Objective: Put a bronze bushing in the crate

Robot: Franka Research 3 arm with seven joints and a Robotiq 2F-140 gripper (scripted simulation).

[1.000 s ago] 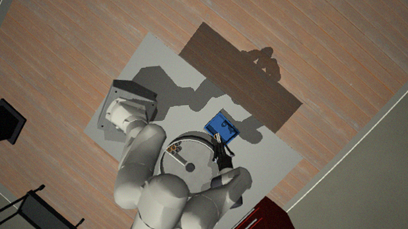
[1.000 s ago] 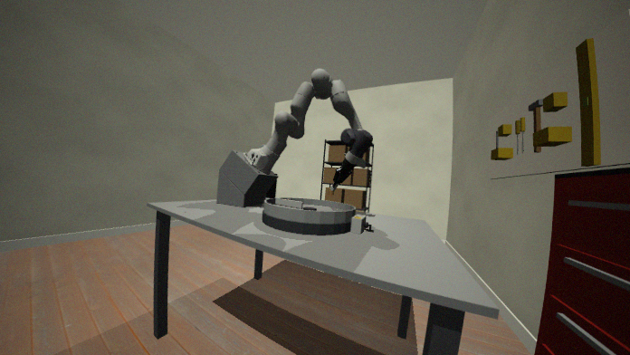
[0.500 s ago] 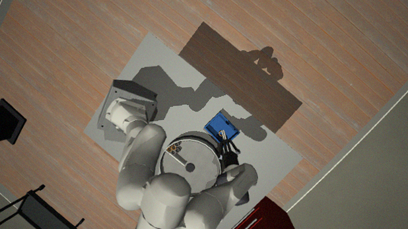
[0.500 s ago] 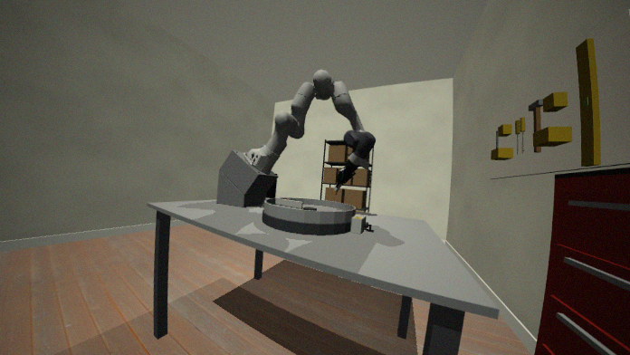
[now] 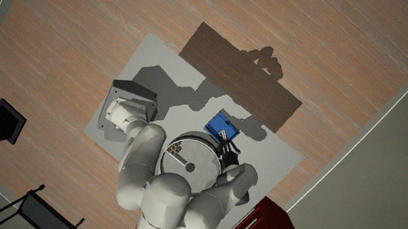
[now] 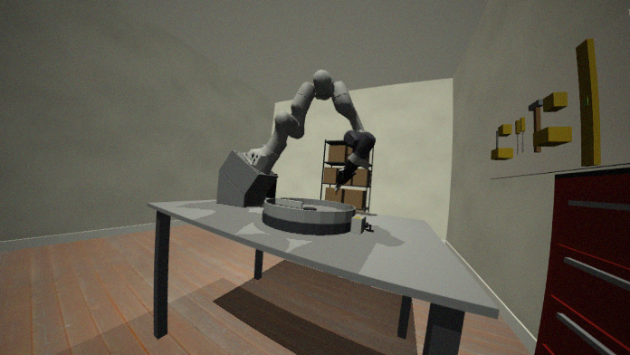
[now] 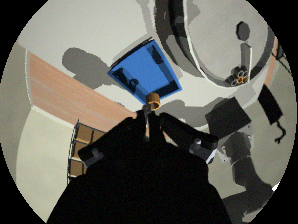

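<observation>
My gripper (image 5: 224, 135) (image 6: 337, 190) (image 7: 147, 110) is shut on the wall of a bronze bushing (image 5: 220, 133) (image 7: 154, 101), which sits at the fingertips. From above, gripper and bushing are over the near corner of the blue crate (image 5: 219, 120) (image 7: 145, 70); the exterior view shows the fingertips well above table height. The crate is hidden in that view. The grey turning table (image 5: 203, 157) (image 6: 308, 223) (image 7: 220, 30) stands beside the crate. A cluster of several bronze and grey bushings (image 5: 173, 148) (image 7: 241, 78) lies on it near its rim.
A hub (image 5: 190, 167) (image 7: 243, 31) with a straight bar (image 5: 176, 158) stands on the turning table, which has a raised rim. A small box (image 6: 357, 225) is beside it. The arm's grey base (image 6: 244, 183) stands on the work table. A red cabinet (image 5: 262, 222) (image 6: 588, 231) is off to the side.
</observation>
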